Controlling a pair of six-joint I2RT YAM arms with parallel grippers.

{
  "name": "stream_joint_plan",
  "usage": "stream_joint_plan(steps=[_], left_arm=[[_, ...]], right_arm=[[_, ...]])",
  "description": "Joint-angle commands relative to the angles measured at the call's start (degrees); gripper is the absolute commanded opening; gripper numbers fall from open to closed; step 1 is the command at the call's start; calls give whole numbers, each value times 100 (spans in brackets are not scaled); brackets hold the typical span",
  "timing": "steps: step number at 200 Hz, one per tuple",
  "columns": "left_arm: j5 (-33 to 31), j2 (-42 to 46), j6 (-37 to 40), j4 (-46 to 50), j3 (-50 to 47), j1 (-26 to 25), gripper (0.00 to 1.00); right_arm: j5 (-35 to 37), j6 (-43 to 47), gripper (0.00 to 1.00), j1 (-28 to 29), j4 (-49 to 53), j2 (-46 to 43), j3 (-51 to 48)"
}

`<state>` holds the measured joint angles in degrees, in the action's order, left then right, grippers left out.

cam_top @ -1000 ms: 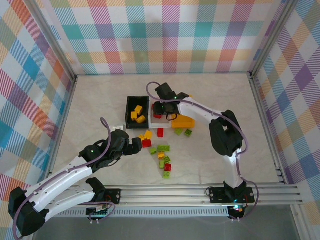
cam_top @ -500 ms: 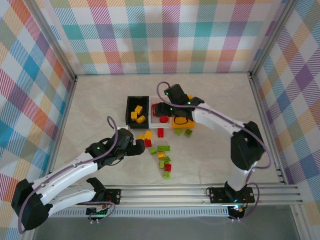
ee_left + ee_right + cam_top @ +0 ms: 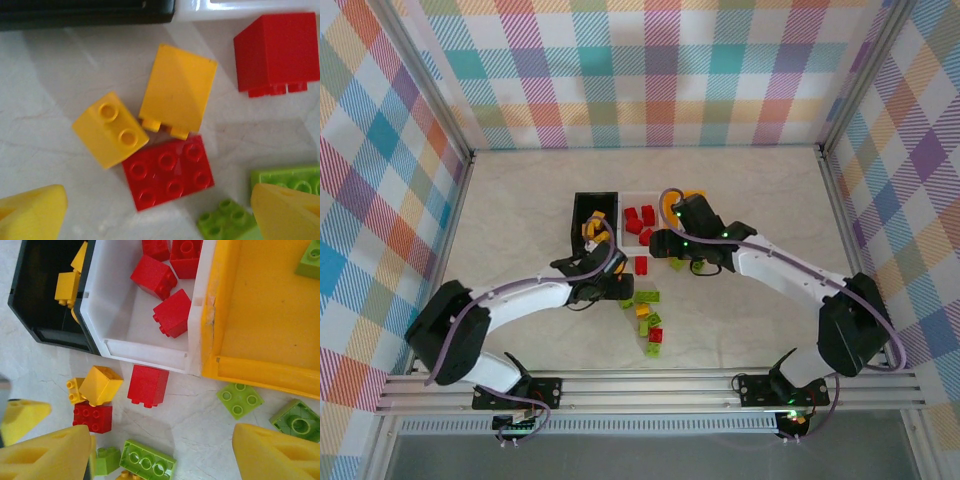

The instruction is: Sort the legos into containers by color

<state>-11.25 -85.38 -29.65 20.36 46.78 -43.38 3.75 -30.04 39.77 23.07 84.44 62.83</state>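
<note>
pale marbled tabletop (image 3: 520,200) under pastel plaid walls, and both arms are in play. since a second ago the right gripper (image 3: 162,455) has backed off the white bin (image 3: 125,315) toward the loose pile, fingers spread wide with nothing between them. red bricks (image 3: 172,312) lie in that bin, so it looks as though another red has just been dropped home, though that is my read. the left gripper (image 3: 159,215) has swung in from the left and now hangs right over the near cluster, jaws apart and empty. under it a yellow two-stud brick (image 3: 110,130) touches a second yellow brick (image 3: 177,92) tipped on its side, and a red six-stud plate (image 3: 167,172) sits against both. a red cube (image 3: 277,52) stands off to one side, just outside the white bin. sorting is well under way: yellow pieces (image 3: 67,287) are in the black bin (image 3: 40,290), reds in the white one, and a lime green brick (image 3: 312,260) in the orange-yellow bin (image 3: 215,315). loose lime green bricks (image 3: 240,399) wait near that bin's wall, with more greens, reds and yellows scattered toward the arms. the left looks lined up for a yellow next. no brand, label or lettering is readable on any brick or bin.
</note>
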Motion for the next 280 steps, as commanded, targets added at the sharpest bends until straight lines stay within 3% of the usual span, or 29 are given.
stream_joint_plan(steps=[1,32,54,88,127,166,222,257,280], left_arm=[[-307,-327,125,-147,177,-12,91],[-459,-561,-17,-233,-7,-11,86],[-597,-626,-139,-226,-202,-7,77],[-830,-67,-406,-158,-827,7,67],[-608,221,-371,-291,-1099,163,82],[-789,-185,-116,-669,-692,241,82],[-697,-385,-17,-541,-482,275,53],[-590,637,-232,161,-741,230,47],[-425,1317,-272,684,-409,220,44]], right_arm=[[90,-86,75,-6,-125,-258,-125],[115,-81,76,-6,-159,-366,-208],[125,-94,76,-13,-191,-411,-244],[92,-121,76,-13,-207,-428,-274],[39,-194,76,-13,-318,-432,-324],[36,-209,76,-17,-282,-435,-333],[125,-208,76,-13,-250,-619,-429],[179,-211,76,-60,-259,-630,-429],[230,-255,76,-100,-257,-680,-502]])
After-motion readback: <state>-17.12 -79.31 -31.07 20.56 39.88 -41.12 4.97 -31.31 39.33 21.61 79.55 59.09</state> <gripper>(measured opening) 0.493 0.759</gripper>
